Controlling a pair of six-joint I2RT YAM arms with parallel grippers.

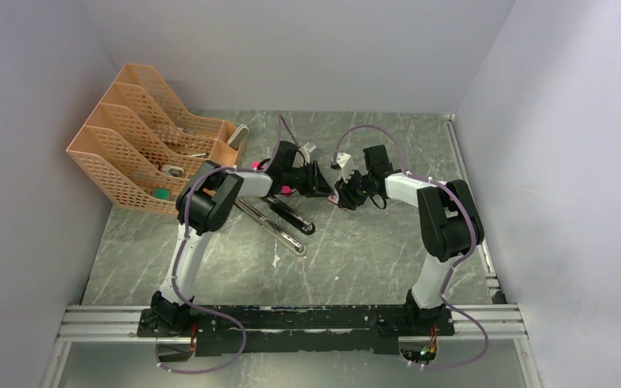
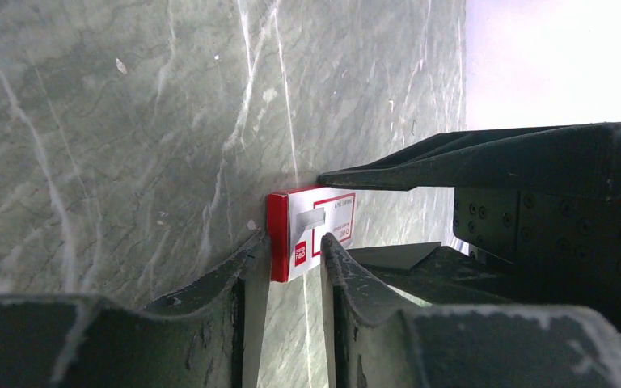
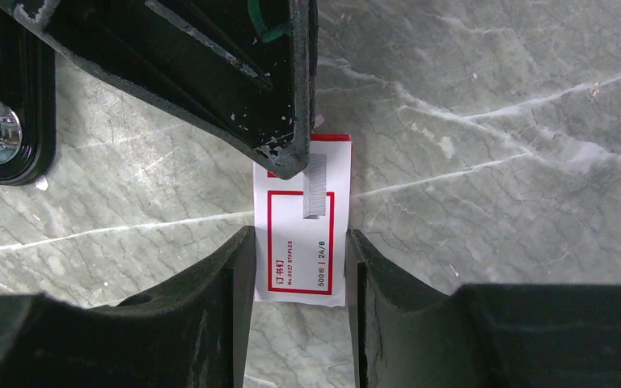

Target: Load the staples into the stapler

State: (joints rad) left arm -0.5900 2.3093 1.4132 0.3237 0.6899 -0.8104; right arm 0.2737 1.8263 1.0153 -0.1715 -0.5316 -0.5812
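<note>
Standing in the far-left corner of the table (image 1: 372, 259), orange file racks (image 1: 141, 137) crowd that edge. Right of them, near the middle, the stapler (image 1: 291, 220) lies hinged open. Just right of it, the left gripper (image 2: 291, 240) has its fingers narrowly spread, tips at the staples (image 3: 315, 187), a strip lying on the white box (image 3: 299, 271). The right gripper (image 3: 301, 236) pinches that box by both long edges. Open tabletop lies between the grippers and the near and right edges.
</note>
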